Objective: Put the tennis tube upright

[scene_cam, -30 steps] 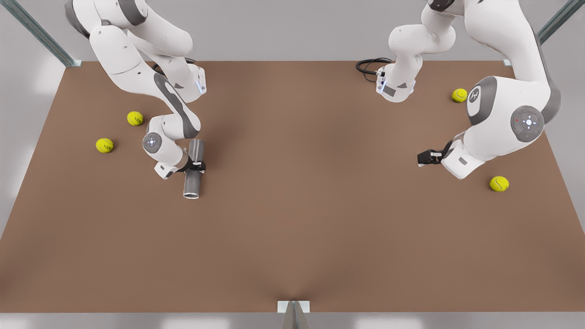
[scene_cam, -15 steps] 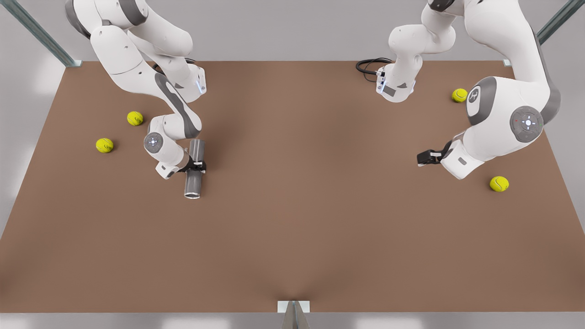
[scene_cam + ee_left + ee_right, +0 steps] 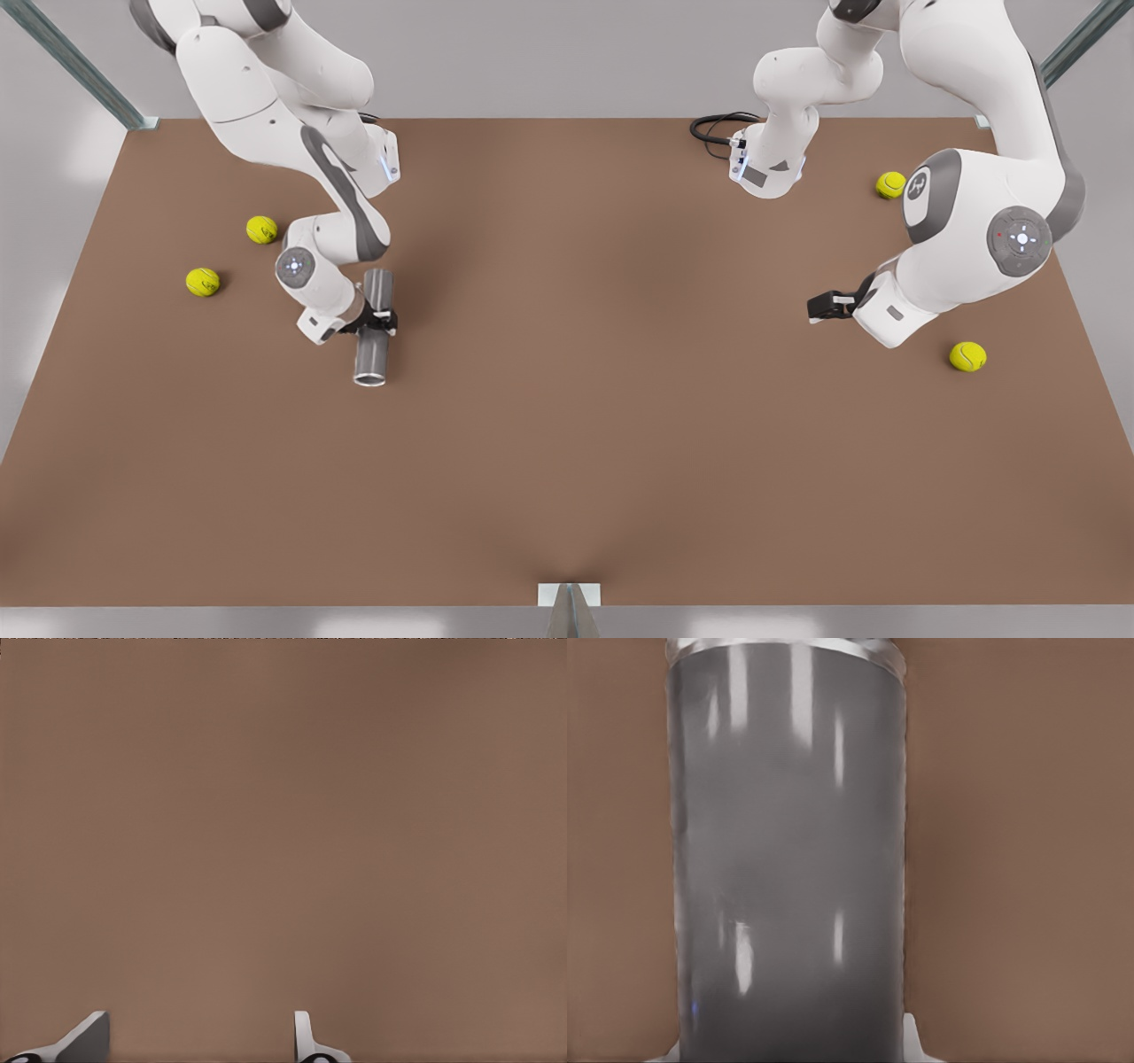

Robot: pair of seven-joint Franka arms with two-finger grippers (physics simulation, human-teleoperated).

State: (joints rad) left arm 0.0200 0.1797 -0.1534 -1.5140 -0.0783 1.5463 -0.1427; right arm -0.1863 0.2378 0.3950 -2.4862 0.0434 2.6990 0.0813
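The tennis tube [image 3: 373, 341] is a grey cylinder lying lengthwise on the brown table [image 3: 602, 425] in the front view's left half, its lighter rim at the near end. My right gripper [image 3: 376, 319] is shut across the tube's middle. In the right wrist view the tube [image 3: 788, 859] stands between the fingertips [image 3: 917, 1043]. My left gripper [image 3: 813, 307] waits above bare table on the front view's right. It is open [image 3: 195, 1041] with nothing between its fingers.
Two tennis balls [image 3: 261, 229] [image 3: 203, 282] lie just to the front view's left of the right arm. Two more [image 3: 891, 184] [image 3: 967, 356] lie by the left arm. A black cable [image 3: 713, 128] loops at the far edge.
The right gripper and the tube it holds have shifted slightly toward the far side and the front view's left. The left arm has barely moved.
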